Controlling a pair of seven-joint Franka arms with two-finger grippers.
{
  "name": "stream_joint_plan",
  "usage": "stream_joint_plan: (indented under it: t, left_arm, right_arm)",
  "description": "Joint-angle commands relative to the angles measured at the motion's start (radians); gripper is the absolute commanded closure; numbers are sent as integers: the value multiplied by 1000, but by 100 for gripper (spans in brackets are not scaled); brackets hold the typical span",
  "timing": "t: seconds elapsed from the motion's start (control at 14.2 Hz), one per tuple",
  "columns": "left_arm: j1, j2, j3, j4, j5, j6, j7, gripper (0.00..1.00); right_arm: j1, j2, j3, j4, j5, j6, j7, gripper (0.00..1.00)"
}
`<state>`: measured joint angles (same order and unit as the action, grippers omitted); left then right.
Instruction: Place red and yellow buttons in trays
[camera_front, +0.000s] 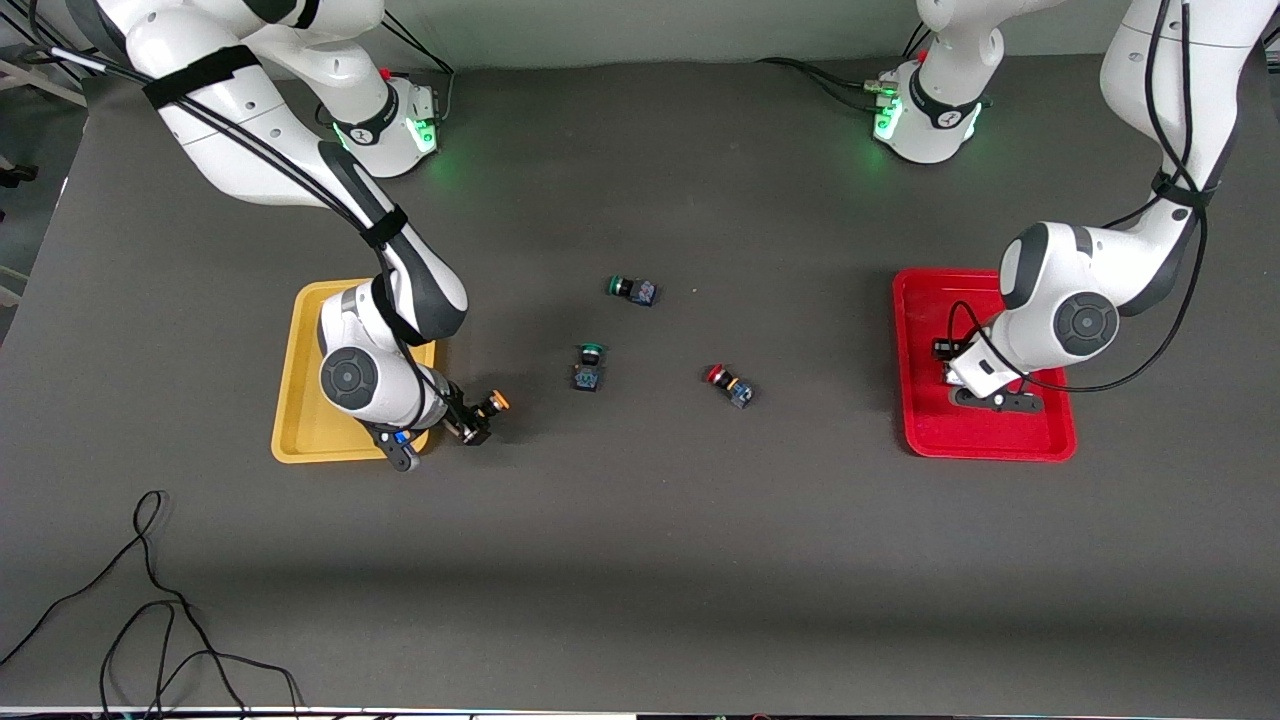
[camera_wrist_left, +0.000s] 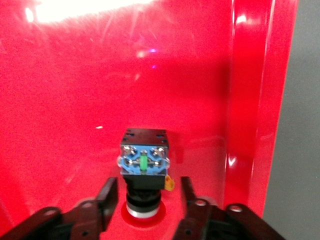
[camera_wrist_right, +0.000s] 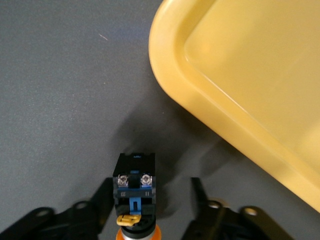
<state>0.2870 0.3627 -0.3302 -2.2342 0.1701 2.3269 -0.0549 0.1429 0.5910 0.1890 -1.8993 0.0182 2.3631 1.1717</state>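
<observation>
My right gripper (camera_front: 468, 422) is low on the table beside the yellow tray (camera_front: 298, 405), open, with its fingers on either side of a yellow-capped button (camera_front: 489, 405). In the right wrist view the button (camera_wrist_right: 134, 187) lies on the dark table between the fingers of the gripper (camera_wrist_right: 152, 187), next to the yellow tray's rim (camera_wrist_right: 200, 115). My left gripper (camera_front: 985, 395) is low in the red tray (camera_front: 930, 425), open. In the left wrist view a red-capped button (camera_wrist_left: 144, 160) lies on the tray floor (camera_wrist_left: 75, 100) between the fingers of the gripper (camera_wrist_left: 146, 187). Another red-capped button (camera_front: 727, 385) lies mid-table. A second yellow button is not visible.
Two green-capped buttons (camera_front: 632, 289) (camera_front: 590, 366) lie mid-table, one farther from the front camera than the other. Loose black cables (camera_front: 150, 600) trail on the table near the front camera at the right arm's end.
</observation>
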Motion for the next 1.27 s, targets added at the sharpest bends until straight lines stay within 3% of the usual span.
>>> stream_joint_plan:
  t: [0.0, 0.07, 0.21, 0.35, 0.49, 0.64, 0.85, 0.92, 1.2]
  left_arm:
    - [1, -71, -4, 101, 11, -207, 10, 17]
    - [-6, -80, -9, 164, 0, -307, 9, 16]
    - [-22, -80, -29, 287, -62, -441, -8, 15]
    - [-25, -85, -58, 338, -141, -457, -98, 14]
    - [-49, -79, -121, 352, -144, -419, -285, 14]
    - [-144, -67, -135, 352, -144, -326, -519, 13]
    - [-332, -22, -132, 355, -120, -154, -909, 8]
    - [-383, 4, -132, 360, -88, -100, -1016, 0]
    - [-517, 216, -124, 511, 135, -26, -1373, 0]
  right_arm:
    - [0, -13, 4, -17, 6, 22, 23, 92]
    - [-2, -14, 4, -17, 6, 21, 23, 100]
    - [-2, -43, 4, -14, 6, -10, 25, 100]
    - [-8, -129, 3, 6, 6, -140, 10, 100]
    - [-14, -224, -12, 6, 5, -261, -45, 100]
    - [-23, -260, -99, -21, 3, -300, -198, 100]
    - [-25, -249, -215, -125, 5, -173, -404, 100]
    - [-28, -229, -227, -133, 6, -127, -443, 100]
    - [-51, -185, -236, -130, 6, -68, -494, 100]
